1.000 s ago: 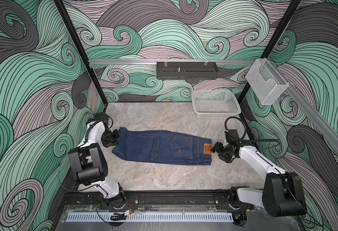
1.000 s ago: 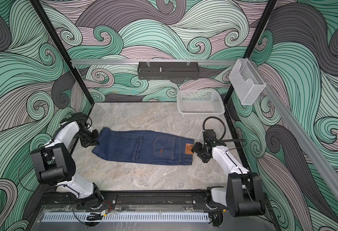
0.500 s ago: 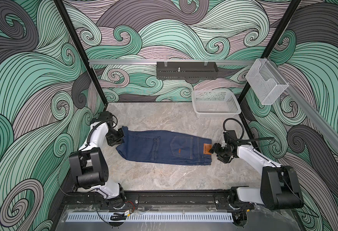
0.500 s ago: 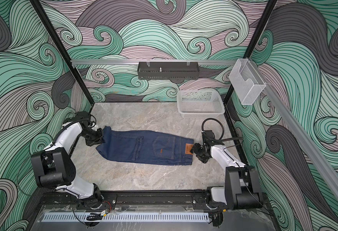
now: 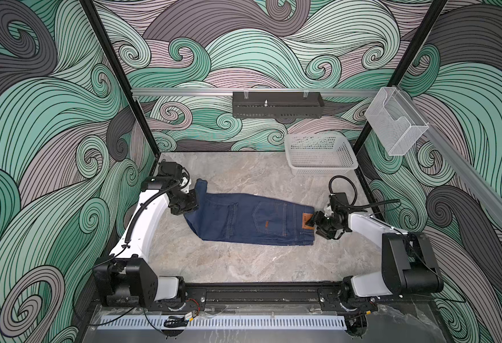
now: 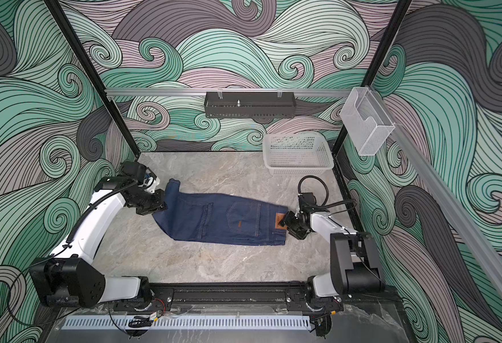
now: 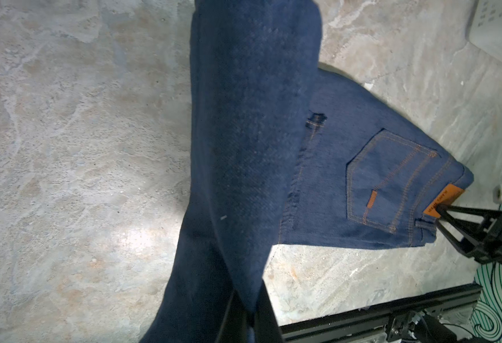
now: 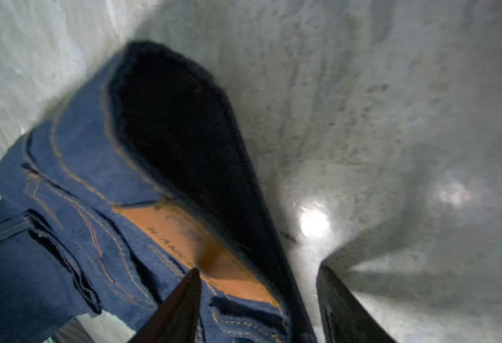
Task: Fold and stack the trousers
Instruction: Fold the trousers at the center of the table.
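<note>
Trousers (image 5: pixel 252 219) are lying across the desk (image 5: pixel 243 267), left fingers (image 7: pixel 234 317) pinching one end, right fingers (image 8: pixel 178 306) spread around the waistband. Worried they're only catching the top layer, so the fold's sagging open.

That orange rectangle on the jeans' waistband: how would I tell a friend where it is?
On the marble table lie dark blue jeans; follow them to the waistband end by the right gripper. The orange-brown patch sits on that waistband, larger than the small orange tag on the back pocket.

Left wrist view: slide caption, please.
Left gripper shut on lifted jeans leg; right gripper open astride the waistband patch.
</note>
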`<state>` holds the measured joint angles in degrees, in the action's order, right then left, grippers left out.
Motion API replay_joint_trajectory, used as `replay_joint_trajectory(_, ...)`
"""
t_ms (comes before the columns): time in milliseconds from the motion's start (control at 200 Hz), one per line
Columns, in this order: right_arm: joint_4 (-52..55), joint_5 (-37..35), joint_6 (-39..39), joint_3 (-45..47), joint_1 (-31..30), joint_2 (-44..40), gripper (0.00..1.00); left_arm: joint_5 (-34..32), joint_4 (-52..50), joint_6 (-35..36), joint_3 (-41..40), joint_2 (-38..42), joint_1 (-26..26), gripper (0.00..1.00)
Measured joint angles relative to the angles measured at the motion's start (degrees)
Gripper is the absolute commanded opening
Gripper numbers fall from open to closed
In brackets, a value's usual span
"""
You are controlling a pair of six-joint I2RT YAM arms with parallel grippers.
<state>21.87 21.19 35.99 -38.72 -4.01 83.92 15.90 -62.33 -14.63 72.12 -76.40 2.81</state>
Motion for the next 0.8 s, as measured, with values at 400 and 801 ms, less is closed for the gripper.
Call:
replay_joint_trajectory(400, -4.26, 3.3, -0.59, -0.09, -3.43, 3.89, 0.18, -2.05, 2.38, -11.72, 5.97, 0.15, 21.14, 0.0)
replay_joint_trajectory(801, -7.13, 4.35, 0.85, -0.09, -6.75, 4.76, 0.21, -8.85, 12.5, -25.75, 10.43, -13.38, 39.87, 0.0)
